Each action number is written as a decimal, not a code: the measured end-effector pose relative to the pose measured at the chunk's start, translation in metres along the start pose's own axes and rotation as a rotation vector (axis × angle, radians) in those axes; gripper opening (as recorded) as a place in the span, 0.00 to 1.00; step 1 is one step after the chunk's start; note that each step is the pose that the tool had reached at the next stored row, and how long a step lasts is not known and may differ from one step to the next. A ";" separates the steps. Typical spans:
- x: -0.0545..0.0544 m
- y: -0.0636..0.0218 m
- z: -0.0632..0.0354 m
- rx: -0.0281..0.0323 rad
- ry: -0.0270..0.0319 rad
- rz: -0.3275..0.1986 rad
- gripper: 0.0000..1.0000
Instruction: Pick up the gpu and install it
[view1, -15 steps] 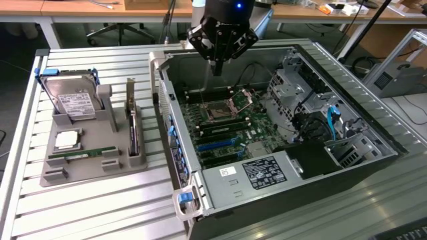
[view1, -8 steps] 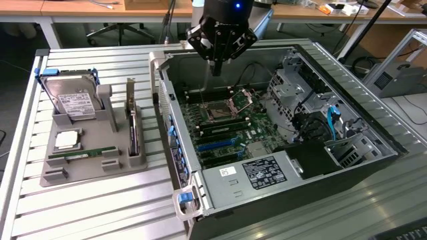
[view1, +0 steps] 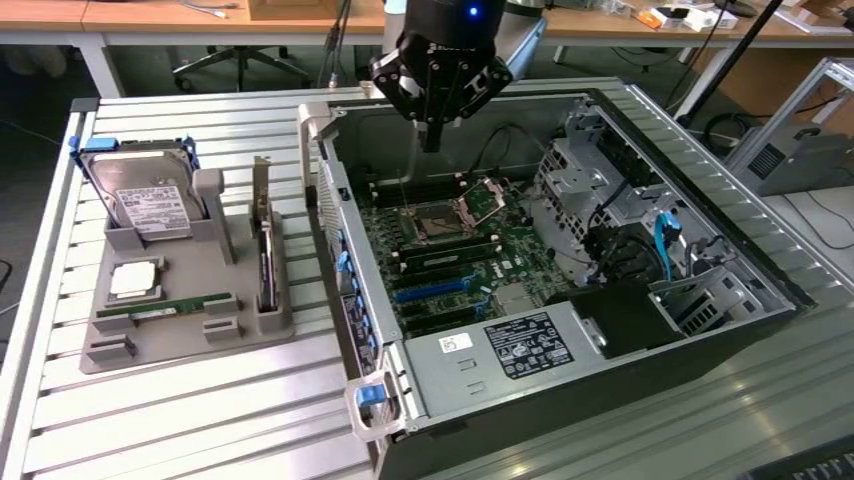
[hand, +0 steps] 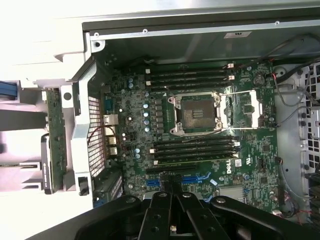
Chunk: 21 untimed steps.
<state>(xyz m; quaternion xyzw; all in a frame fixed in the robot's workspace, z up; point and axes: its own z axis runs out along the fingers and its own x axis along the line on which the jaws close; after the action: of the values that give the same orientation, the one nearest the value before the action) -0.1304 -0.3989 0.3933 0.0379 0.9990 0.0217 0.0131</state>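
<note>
gpu (view1: 266, 262) standing on edge in grey holder (view1: 174, 335), claw (view1: 430, 140) pinched shut and empty over open computer case (view1: 747, 262), dell logo (hand: 227, 168) on motherboard (hand: 250, 150), hard drive (view1: 140, 195) label text unreadable

Exterior view looks obliquely down on the open case (view1: 331, 190); wrist view, seemingly nearer, faces onto the shared motherboard (hand: 250, 145).

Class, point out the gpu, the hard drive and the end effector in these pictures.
gpu (view1: 266, 265): exterior view, on the dark side of the upright card.
hard drive (view1: 150, 205): exterior view, on its white label.
end effector (view1: 430, 141): exterior view, at its shut fingertips.
</note>
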 end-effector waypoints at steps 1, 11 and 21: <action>0.000 0.0000 0.0000 0.0000 0.0000 0.000 0.11; 0.002 -0.0002 -0.0001 0.0000 0.0000 0.000 0.11; 0.005 -0.0004 -0.0002 0.0000 0.0000 0.000 0.11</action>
<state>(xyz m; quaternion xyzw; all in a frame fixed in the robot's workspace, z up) -0.1352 -0.3989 0.3933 0.0379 0.9990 0.0217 0.0131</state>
